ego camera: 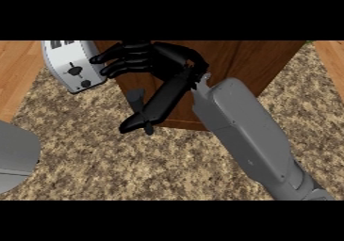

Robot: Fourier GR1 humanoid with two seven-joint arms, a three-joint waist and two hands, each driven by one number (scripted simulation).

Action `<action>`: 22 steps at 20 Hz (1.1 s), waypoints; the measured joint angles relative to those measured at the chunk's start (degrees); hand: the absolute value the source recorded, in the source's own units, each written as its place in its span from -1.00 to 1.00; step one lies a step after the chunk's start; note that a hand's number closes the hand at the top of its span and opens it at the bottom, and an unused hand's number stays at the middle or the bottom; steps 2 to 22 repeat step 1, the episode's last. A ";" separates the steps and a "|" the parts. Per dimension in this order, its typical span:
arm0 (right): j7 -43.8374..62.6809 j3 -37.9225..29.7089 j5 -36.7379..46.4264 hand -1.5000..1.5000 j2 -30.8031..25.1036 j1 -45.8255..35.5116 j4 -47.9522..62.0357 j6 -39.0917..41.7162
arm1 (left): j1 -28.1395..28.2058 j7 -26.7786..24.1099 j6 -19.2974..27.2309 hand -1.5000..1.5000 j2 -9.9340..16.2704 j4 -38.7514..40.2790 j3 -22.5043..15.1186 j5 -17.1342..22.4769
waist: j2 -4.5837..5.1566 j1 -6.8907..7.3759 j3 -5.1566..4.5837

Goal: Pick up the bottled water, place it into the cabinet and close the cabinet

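A: While the right hand (150,59) hangs over the brown cabinet (272,61) at the far side of the bench (98,160), can you make out the bottle?

B: No. It shows nowhere, so it may be inside the cabinet or hidden under the hand; I can't tell which.

A: And the hand's state?

B: Fingers spread leftward toward the toaster (73,66), thumb pointing down toward the near edge, nothing visibly held. I'd call it released, flat over the cabinet front.

A: So what could go wrong?

B: The fingertips sit just beside the toaster. A sweep to the left, meant to swing the door, could knock the toaster aside. And if the bottle stands too close to the opening, the door might catch it and stay ajar.

A: The left arm (11,155)?

B: Only a grey forearm at the left edge; its hand is out of view.
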 measured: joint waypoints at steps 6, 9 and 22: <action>-0.17 0.02 0.36 -1.00 0.20 -0.08 -0.02 -0.47 | -0.10 0.27 0.01 -1.00 -0.01 -0.07 0.05 0.07 | 0.03 -0.11 0.03; -0.17 0.02 0.36 -1.00 0.20 -0.08 -0.02 -0.47 | -0.10 0.27 0.01 -1.00 -0.01 -0.07 0.05 0.07 | 0.03 -0.11 0.03; -0.17 0.02 0.36 -1.00 0.20 -0.08 -0.02 -0.47 | -0.10 0.27 0.01 -1.00 -0.01 -0.07 0.05 0.07 | 0.03 -0.11 0.03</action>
